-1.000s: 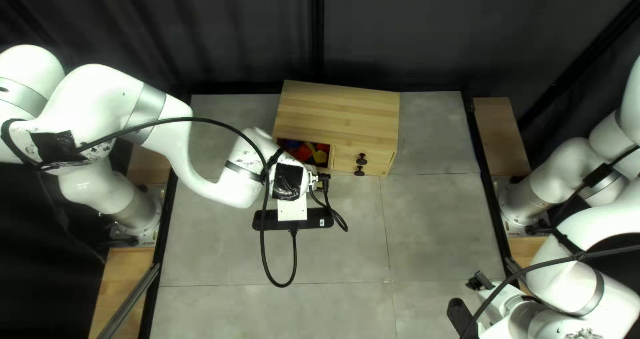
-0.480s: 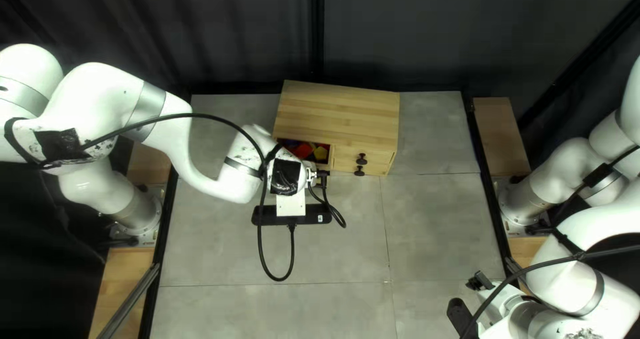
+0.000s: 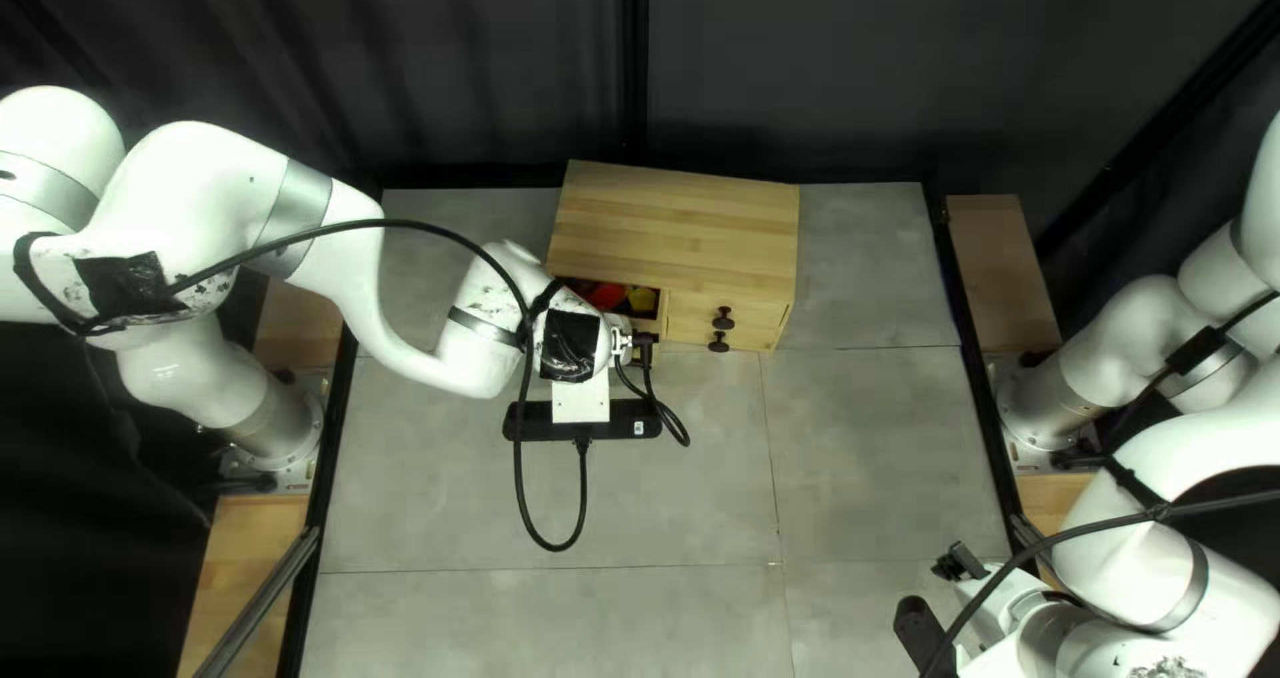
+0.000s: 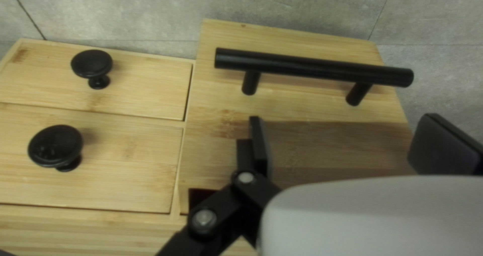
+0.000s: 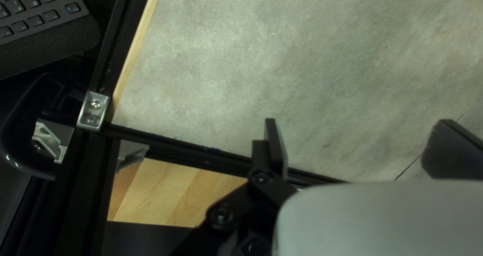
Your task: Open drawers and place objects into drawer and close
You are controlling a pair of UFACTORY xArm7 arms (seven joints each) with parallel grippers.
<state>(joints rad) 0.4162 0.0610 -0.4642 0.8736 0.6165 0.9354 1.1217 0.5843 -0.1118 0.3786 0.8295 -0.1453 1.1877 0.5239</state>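
The coloured pieces (image 3: 608, 294), inside the large drawer (image 4: 221, 100) at the cabinet's (image 3: 680, 225) left in the top left view, have shifted slightly inward as the left arm advanced, so closing seems to be underway. The left gripper (image 4: 347, 135) holds its fingers open near the grained pale wood and round black bar handle (image 4: 307, 67); the right gripper (image 5: 358, 135), also open, is above the mottled grey bench (image 5: 216, 69).
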